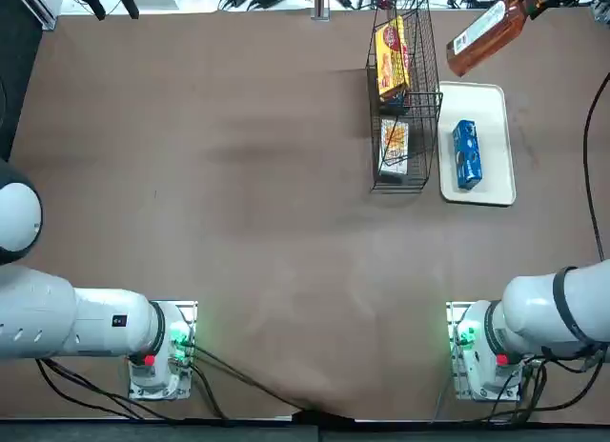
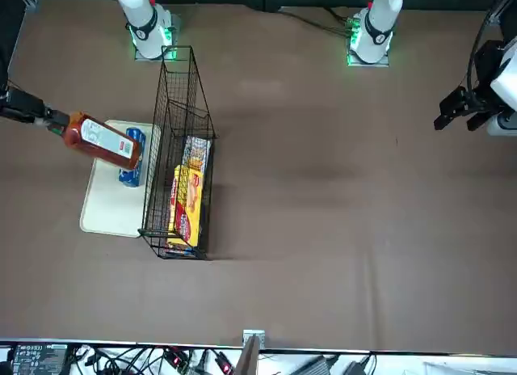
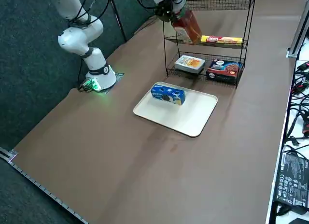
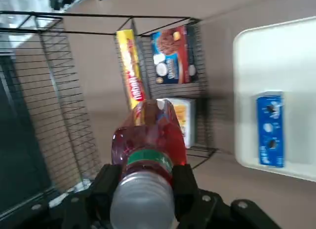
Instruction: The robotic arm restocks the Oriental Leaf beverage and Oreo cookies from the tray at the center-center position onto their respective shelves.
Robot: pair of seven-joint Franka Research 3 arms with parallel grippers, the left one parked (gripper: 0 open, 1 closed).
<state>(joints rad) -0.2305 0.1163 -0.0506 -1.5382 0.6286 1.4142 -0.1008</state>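
Currently: Bottle Clamped Beside Wire Rack, Blue Packet on Tray

The right gripper point(image 4: 148, 189) is closed on the neck of the Oriental Leaf beverage point(image 1: 488, 34), just below its cap. In the top view, the bottle lies tilted, its base directed toward the rack, above the level of the tray. The robotic arm point(image 3: 79, 35) reaches out from its base, with the gripper end beside the upper part of the rack.

The Oreo cookies point(image 3: 168, 94), a blue packet, lie on the tray point(image 3: 193, 113), nearer one short edge; bare tray surface extends beyond the packet. The tray's long edge runs just beside the shelves point(image 1: 405, 109). Inside the rack, a yellow-and-red packet point(image 3: 222, 39) occupies a tier above a white box point(image 3: 189, 63) and a dark blue-and-red box point(image 3: 223, 70). Open room separates the yellow-and-red packet from the tier's near side.
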